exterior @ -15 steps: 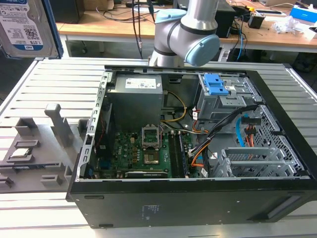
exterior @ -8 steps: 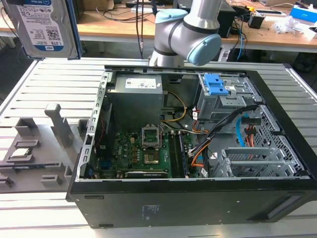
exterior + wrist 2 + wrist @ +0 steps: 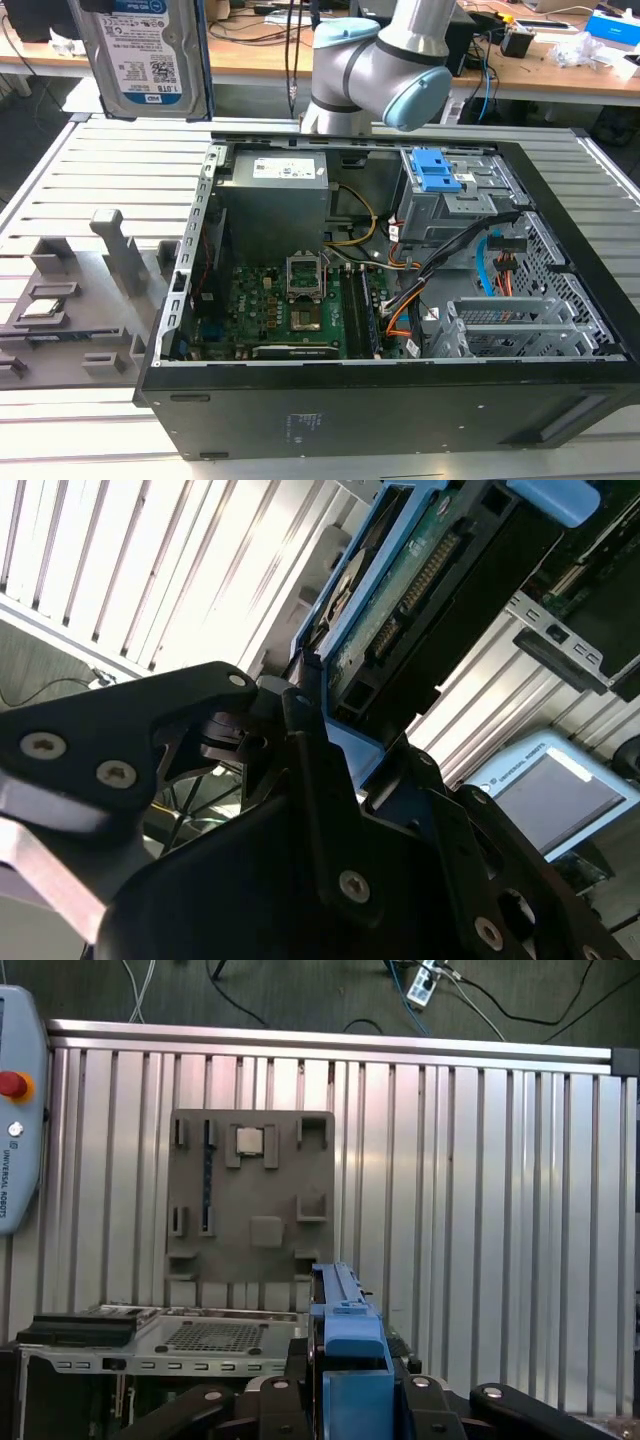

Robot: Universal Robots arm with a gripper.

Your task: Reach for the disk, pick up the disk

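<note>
Clearly, the disk (image 3: 150, 55) is out of the open computer case (image 3: 350, 410). It hangs high above the case, off its corner toward the exterior view's left, and touches nothing there. In the second wrist view the gripper (image 3: 310, 730) is clenched on the disk's blue plastic bracket, with the green circuit side turned outward. The grip seems to be on the bracket so the fingers keep off the board and the label. In the first wrist view the disk stands on edge, well above the slatted table (image 3: 480, 1210) beside the case, which suggests the pick-up is done.

The disk's label is white and blue, with barcodes and small print. Inside the case, a grey metal box (image 3: 275, 210) carries a white sticker (image 3: 285, 168), and blue latches (image 3: 435, 170) sit on the drive cage to its side.
</note>
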